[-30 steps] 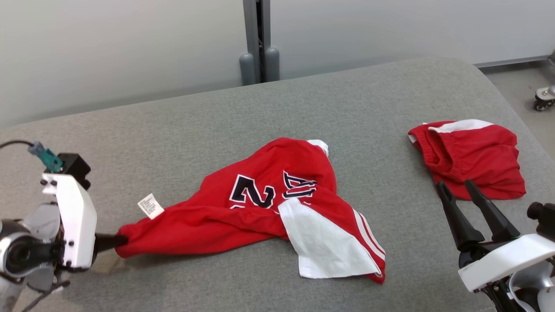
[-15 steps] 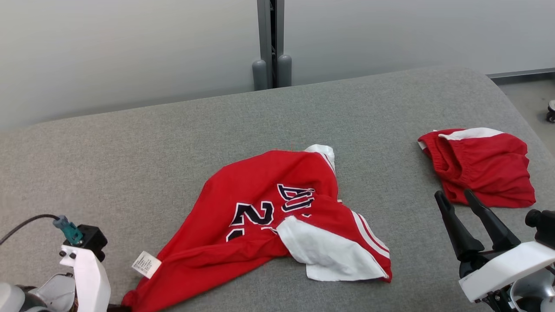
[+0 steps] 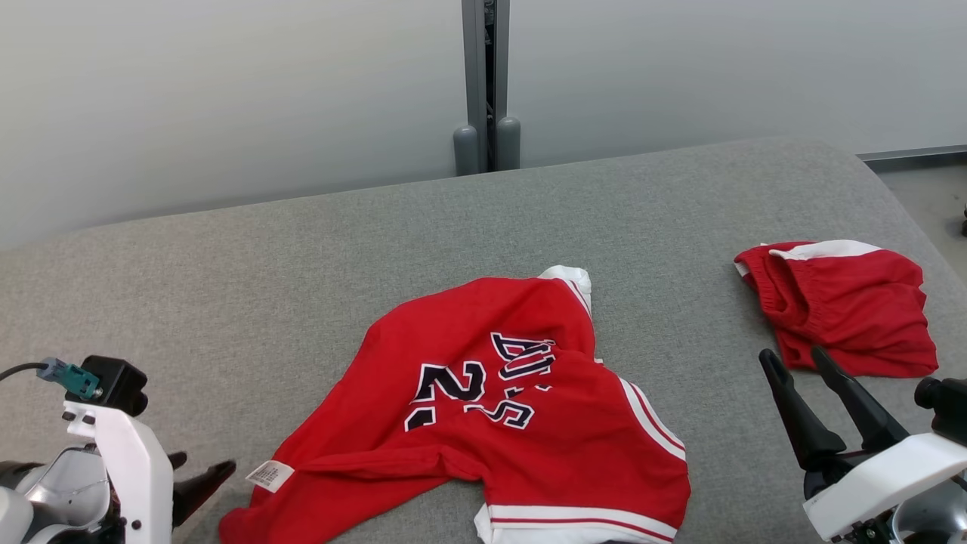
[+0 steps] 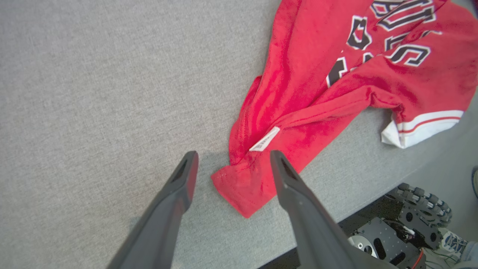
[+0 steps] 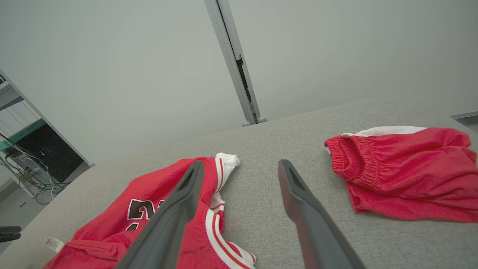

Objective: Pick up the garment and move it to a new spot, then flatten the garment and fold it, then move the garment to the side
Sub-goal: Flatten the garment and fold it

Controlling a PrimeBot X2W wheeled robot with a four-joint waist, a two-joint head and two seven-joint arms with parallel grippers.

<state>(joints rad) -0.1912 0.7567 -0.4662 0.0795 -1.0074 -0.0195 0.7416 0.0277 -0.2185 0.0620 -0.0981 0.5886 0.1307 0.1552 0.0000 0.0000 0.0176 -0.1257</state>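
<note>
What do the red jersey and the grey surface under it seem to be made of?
Red jersey: soft knit cloth, probably synthetic; matte, slightly fuzzy nap up close, and it lies in limp folds. Grey surface: woven upholstery-like fabric, matte, with a fine speckled weave; its rounded edge suggests padding beneath.

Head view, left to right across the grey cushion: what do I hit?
Left gripper, fingers apart → crumpled red jersey with dark lettering and white trim → bunched red shorts with a white band. Right gripper skipped: it overlaps the shorts' span.
</note>
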